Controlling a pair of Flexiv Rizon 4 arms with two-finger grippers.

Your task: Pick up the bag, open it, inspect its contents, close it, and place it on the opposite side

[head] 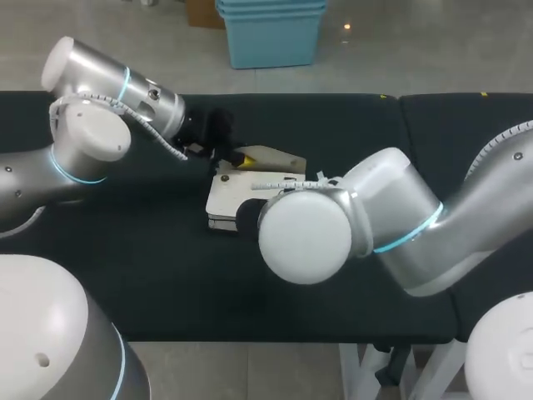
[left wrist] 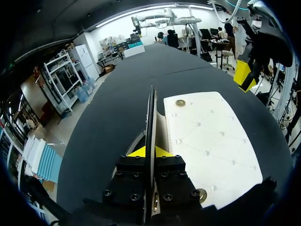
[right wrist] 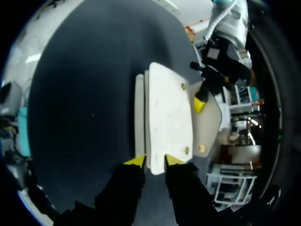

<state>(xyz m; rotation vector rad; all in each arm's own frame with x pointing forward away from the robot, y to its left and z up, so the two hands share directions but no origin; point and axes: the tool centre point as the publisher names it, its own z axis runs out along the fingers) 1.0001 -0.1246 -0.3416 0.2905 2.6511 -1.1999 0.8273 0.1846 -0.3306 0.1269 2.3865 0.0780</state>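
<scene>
On the black worktop (head: 350, 125), the left gripper (left wrist: 149, 153) pinches upright the flap (left wrist: 150, 117) of the white quilted bag (left wrist: 207, 141). A slow lift seems best, with the right gripper (right wrist: 155, 161), its hold impossible to tell, steadying the bag's edge.

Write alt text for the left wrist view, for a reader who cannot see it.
The left hand grips the white bag's flap, holding it upright and edge-on to the camera. Beside it the quilted bag, with round snap studs, lies flat on the black table; the right hand is at its far side.
</scene>
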